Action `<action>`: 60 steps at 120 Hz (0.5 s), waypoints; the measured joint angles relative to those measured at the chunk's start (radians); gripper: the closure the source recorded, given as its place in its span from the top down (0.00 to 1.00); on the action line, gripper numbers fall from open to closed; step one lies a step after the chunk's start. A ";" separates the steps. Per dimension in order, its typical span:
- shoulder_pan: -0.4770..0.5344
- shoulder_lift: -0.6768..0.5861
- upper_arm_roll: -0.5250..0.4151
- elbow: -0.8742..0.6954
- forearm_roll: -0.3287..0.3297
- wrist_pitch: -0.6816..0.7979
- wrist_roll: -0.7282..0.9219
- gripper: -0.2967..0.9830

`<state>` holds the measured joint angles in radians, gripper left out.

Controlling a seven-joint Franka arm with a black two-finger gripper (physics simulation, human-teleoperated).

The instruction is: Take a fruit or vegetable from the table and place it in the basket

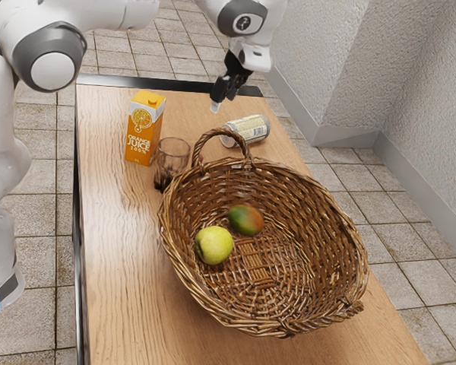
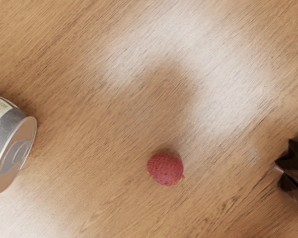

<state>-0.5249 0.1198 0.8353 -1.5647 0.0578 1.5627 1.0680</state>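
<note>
My gripper (image 1: 220,99) hangs above the far part of the table, past the basket's handle; its opening cannot be made out. A small red, bumpy lychee (image 2: 165,169) lies on the tabletop below my hand in the wrist view, between the can and the dark glass. In the exterior view a reddish bit of it (image 1: 198,160) peeks out beside the handle. The brown wicker basket (image 1: 319,201) holds a yellow-green apple (image 1: 214,245) and a green-and-orange mango (image 1: 246,220) on its bottom.
An orange juice carton (image 1: 144,128) stands upright near a dark glass (image 1: 172,158) (image 2: 296,171). A can (image 1: 248,130) (image 2: 7,141) lies on its side behind the basket's arched handle.
</note>
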 joint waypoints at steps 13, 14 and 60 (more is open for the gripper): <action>-0.002 0.022 -0.001 -0.083 -0.002 0.067 0.008 0.76; -0.002 0.024 -0.001 -0.089 -0.002 0.074 0.008 0.76; -0.006 0.021 0.003 -0.296 -0.003 0.272 0.018 0.76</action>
<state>-0.5314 0.1405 0.8379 -1.8606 0.0553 1.8349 1.0862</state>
